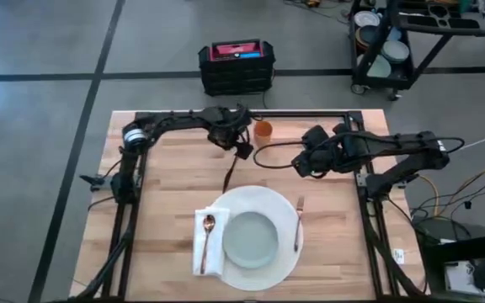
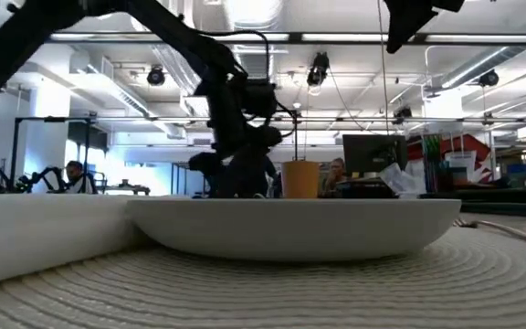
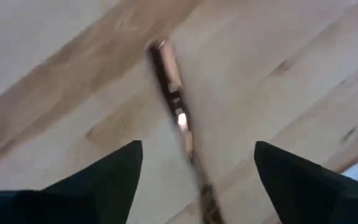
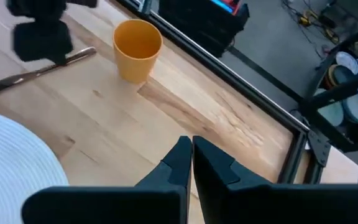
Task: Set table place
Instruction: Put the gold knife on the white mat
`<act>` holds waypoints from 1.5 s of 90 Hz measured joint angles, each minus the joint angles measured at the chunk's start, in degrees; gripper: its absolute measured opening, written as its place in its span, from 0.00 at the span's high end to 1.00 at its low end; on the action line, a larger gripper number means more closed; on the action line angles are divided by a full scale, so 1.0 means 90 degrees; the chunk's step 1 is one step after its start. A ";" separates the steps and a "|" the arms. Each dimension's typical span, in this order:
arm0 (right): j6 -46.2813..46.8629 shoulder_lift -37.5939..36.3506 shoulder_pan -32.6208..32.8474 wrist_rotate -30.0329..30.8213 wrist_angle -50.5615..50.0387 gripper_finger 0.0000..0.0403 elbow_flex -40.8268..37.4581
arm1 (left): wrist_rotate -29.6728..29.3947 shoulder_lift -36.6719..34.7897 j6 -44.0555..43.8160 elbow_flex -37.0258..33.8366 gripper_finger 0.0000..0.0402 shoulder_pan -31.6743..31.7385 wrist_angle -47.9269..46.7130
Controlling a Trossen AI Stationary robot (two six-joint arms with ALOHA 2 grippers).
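Left claw (image 1: 242, 151): near the table's far edge, fingers (image 3: 104, 177) spread wide, gripping nothing.
Knife (image 1: 231, 172): flat on the table (image 1: 167, 168), directly beneath the left claw, between its fingers, running toward the mat.
Orange cup (image 1: 263, 130): upright by the far edge, just beside the left claw.
Right claw (image 1: 303, 162): raised toward the right side, fingers (image 4: 182, 158) pressed together, empty.
Mat (image 1: 289, 252): near edge, mid-table, carrying plate (image 1: 251, 240) and fork (image 1: 298, 220).
Napkin (image 1: 213, 252): overlapping the mat's left rim, spoon (image 1: 206, 240) on top.

Even overhead light was cast from ceiling strip lamps (image 2: 272, 37), soft shadows were thrown on the bench (image 1: 175, 181), the knife (image 3: 176, 112) was smeared by motion blur, the near mat (image 2: 263, 283) was left out of focus.
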 joint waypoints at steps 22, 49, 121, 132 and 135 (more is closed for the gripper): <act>-0.0005 -0.0007 0.0015 0.0000 -0.0001 1.00 -0.0012 | -0.0890 0.0848 0.0434 0.1209 0.29 -0.0065 -0.0988; -0.0005 -0.0069 0.0015 0.0000 -0.0001 1.00 -0.0012 | -0.1289 0.1300 0.0327 0.1370 0.32 -0.0310 -0.1025; 0.0077 -0.0160 0.0058 -0.0341 0.0028 1.00 -0.0012 | -0.1849 0.1284 -0.0312 0.0278 0.91 -0.0699 0.0283; 0.0075 -0.0163 0.0056 -0.0338 0.0044 1.00 -0.0010 | -0.1640 0.1087 -0.0097 0.0252 0.98 -0.0699 0.0208; 0.0075 -0.0163 0.0056 -0.0329 0.0047 1.00 -0.0010 | -0.1635 0.1018 0.0003 0.0250 0.99 -0.0704 0.0215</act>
